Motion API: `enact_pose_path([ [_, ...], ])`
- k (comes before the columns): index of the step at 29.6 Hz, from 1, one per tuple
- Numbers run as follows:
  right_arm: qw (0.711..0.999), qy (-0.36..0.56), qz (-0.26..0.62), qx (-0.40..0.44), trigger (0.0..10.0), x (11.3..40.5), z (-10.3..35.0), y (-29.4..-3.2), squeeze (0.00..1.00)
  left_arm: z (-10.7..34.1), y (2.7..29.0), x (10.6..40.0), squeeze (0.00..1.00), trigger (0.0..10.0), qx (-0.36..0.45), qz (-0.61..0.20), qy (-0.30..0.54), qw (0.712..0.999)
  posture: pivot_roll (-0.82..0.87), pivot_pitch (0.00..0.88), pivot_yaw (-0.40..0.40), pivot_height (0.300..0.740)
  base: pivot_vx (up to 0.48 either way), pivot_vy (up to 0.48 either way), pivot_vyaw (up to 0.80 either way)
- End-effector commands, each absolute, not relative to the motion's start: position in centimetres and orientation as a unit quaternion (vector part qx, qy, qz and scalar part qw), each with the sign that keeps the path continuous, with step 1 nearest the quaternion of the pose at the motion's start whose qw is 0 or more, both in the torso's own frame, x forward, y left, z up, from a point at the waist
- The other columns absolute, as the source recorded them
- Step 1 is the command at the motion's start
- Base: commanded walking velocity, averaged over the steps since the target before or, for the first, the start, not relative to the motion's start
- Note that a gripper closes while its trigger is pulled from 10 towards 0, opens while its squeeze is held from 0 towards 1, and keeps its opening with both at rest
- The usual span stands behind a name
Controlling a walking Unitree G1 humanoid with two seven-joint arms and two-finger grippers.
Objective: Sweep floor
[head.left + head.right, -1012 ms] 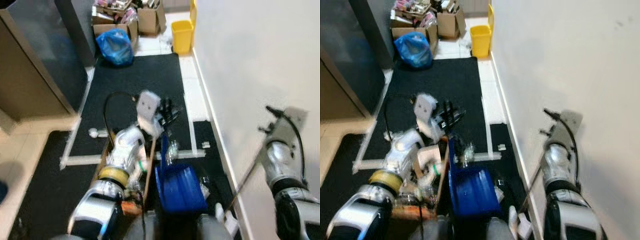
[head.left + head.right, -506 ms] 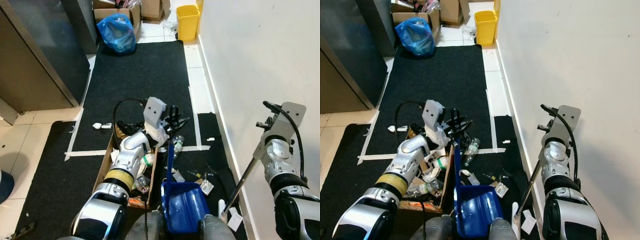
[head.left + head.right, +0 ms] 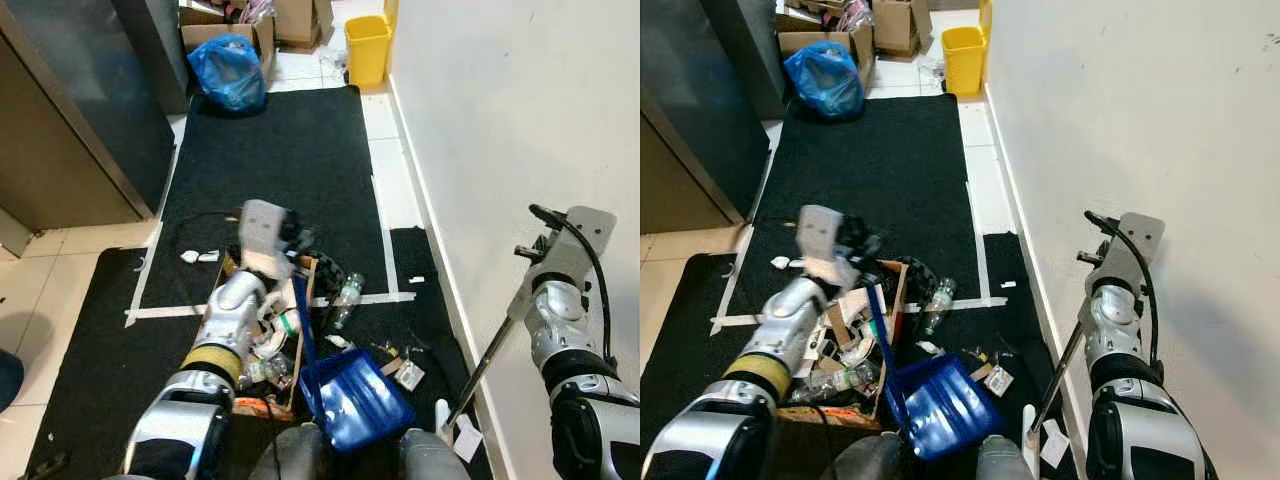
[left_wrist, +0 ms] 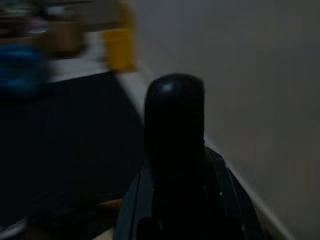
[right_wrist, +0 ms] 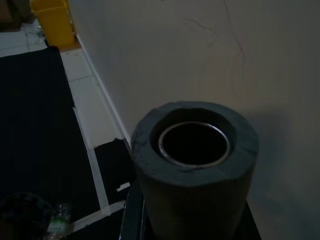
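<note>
Your left claw (image 3: pixel 300 243) is clamping onto the top of the blue dustpan's handle, right above the cardboard box (image 3: pixel 262 335). The blue dustpan (image 3: pixel 352 398) is sitting tilted on the black mat (image 3: pixel 270 160), just beside the box on the wall side. The box is full of trash. Your right claw (image 3: pixel 1118 262) is holding the gray broom handle (image 3: pixel 487 362), with its fingers closed around it, close to the white wall (image 3: pixel 520 120). The handle is slanting down to the floor by the wall's bottom edge. A clear plastic bottle (image 3: pixel 345 295) is lying on the mat next to the box. Small wrappers and scraps (image 3: pixel 398 365) are lying between the dustpan and the wall. Far past the box, a blue plastic bag (image 3: pixel 229 72) and a yellow bin (image 3: pixel 366 47) are standing at the end of the mat.
</note>
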State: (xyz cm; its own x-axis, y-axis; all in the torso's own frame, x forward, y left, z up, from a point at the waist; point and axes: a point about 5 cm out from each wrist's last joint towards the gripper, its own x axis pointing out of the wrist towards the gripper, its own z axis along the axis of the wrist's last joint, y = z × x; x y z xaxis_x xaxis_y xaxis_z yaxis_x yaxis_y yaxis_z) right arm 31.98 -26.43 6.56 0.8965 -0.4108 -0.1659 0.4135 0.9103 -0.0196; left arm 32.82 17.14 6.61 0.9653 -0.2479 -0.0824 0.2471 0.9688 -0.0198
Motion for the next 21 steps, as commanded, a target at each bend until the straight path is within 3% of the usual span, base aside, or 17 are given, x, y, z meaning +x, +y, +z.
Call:
enact_pose_path([
  [1, 0.976, 0.063, -0.207, 0.007, 10.0, 32.2, 7.2, -26.3, 0.0, 7.9, 21.1, 32.8, 0.0, 10.0, 0.063, -0.048, 0.009, 0.997, 0.03, 0.042, 0.025, 0.74, 0.0, 0.0, 0.0],
  [7, 0.976, 0.063, -0.208, 0.008, 10.0, 32.1, 7.1, -26.4, 0.0, 7.9, 23.9, 32.2, 0.0, 10.0, 0.085, 0.018, 0.011, 0.996, 0.03, 0.043, 0.025, 0.74, 0.0, 0.0, 0.0],
  [8, 0.976, 0.064, -0.209, 0.008, 10.0, 32.1, 7.1, -26.5, 0.0, 7.9, 26.2, 31.5, 0.0, 10.0, 0.106, 0.066, 0.019, 0.992, 0.03, 0.044, 0.027, 0.74, 0.0, 0.0, 0.0],
  [11, 0.975, 0.064, -0.211, 0.008, 10.0, 32.0, 7.1, -26.6, 0.0, 7.8, 28.5, 30.7, 0.0, 10.0, 0.127, 0.115, 0.031, 0.985, 0.03, 0.044, 0.028, 0.74, 0.0, 0.0, 0.0],
  [14, 0.975, 0.063, -0.213, 0.009, 10.0, 32.0, 7.2, -26.7, 0.0, 8.6, 33.1, 28.9, 0.0, 10.0, 0.169, 0.217, 0.041, 0.961, 0.03, 0.042, 0.027, 0.74, 0.0, 0.0, 0.0],
  [21, 0.975, 0.063, -0.211, 0.008, 10.0, 32.1, 7.2, -26.7, 0.0, 9.5, 33.4, 29.2, 0.0, 10.0, 0.177, 0.226, 0.022, 0.958, 0.03, 0.04, 0.024, 0.74, 0.0, 0.0, 0.0],
])
